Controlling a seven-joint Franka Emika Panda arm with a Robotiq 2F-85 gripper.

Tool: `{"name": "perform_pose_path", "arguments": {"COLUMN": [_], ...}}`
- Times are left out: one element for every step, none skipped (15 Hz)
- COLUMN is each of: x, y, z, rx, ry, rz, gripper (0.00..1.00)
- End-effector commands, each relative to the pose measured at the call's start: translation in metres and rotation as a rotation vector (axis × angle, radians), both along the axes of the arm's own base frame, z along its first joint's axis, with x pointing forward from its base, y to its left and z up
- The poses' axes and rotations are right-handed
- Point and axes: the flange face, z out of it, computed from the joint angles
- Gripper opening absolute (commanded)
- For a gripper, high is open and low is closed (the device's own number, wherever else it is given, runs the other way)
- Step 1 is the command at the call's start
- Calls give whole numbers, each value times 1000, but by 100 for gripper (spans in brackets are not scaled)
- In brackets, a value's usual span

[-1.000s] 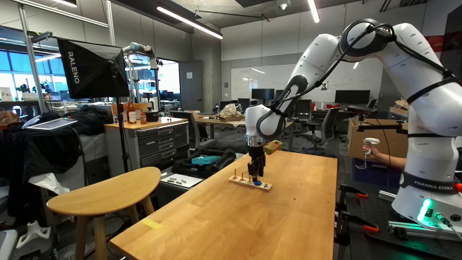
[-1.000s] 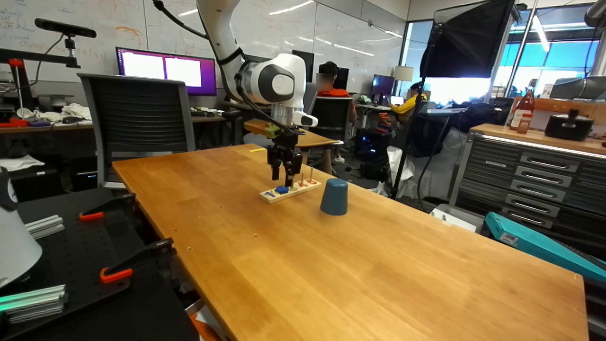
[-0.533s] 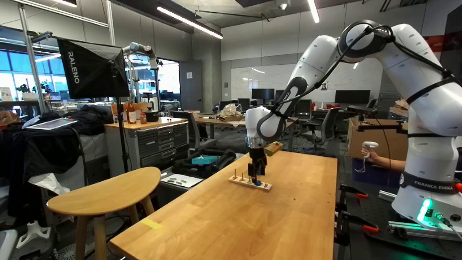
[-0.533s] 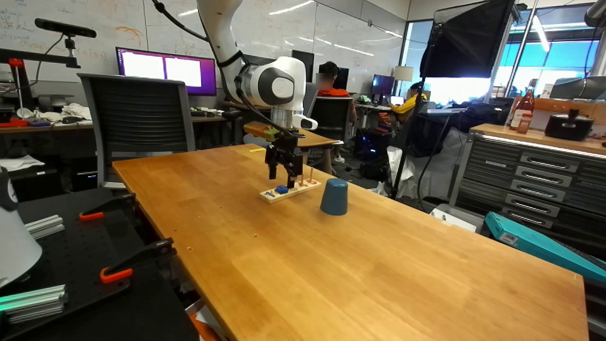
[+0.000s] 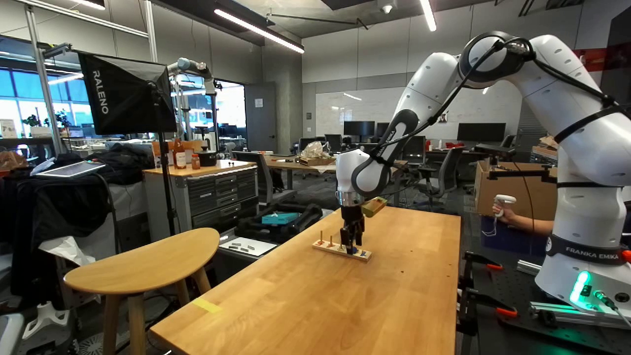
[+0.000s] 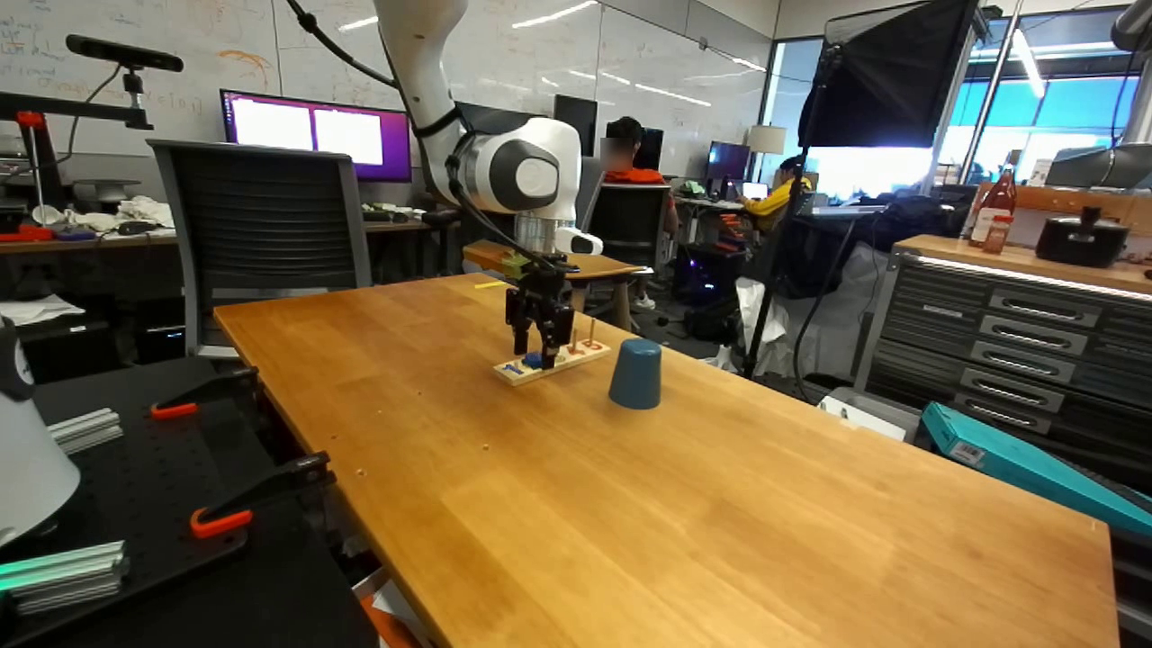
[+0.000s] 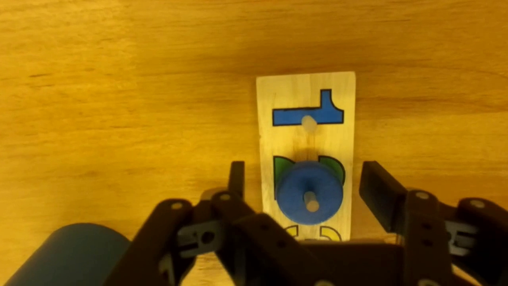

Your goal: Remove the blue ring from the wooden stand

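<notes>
- Wrist view, lower centre: round blue ring point(image 7: 291, 194) around a peg point(image 7: 312, 204) of flat pale-wood stand point(image 7: 278, 143).
- Black gripper point(image 7: 304, 180), fingers point(image 7: 381, 194) parted astride ring, hides stand's lower end.
- Lower left: tapered blue-grey cup point(image 7: 73, 256), cut off.

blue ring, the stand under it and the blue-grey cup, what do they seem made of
Blue ring: probably painted wood, since its even colour looks nearly matt; plastic is possible.
Wooden stand: pale, smooth-looking wood, going by faint grain lines on its bare face.
Blue-grey cup: likely plastic, opaque and evenly coloured with a soft sheen; ceramic or coated metal can't be ruled out.
</notes>
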Motion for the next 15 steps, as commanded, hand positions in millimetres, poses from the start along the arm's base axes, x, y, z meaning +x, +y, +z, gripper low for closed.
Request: {"name": "perform_pose_path", "arguments": {"x": [6,6,7,7,8,7,7,7,7,6,6,6,7,8,10], "y": [-7,-8,-9,-10,-11,-11,-10,-9,-6,-4,-1,1,3,2,0], "z": [-6,-8,-8,-8,-6,-7,-4,-1,3,11,18,24,34,41,50], "rx": [5,4,3,3,2,0,0,1,5,9,12,15,18,21,21], "ry": [-26,-29,-32,-33,-36,-34,-36,-40,-42,-49,-53,-61,-73,-83,-95], "rz": [14,15,17,18,19,24,28,32,35,37,40,43,42,38,30], "gripper": [44,37,29,22,19,19,19,19,19,19,19,19,19,19,19]}}
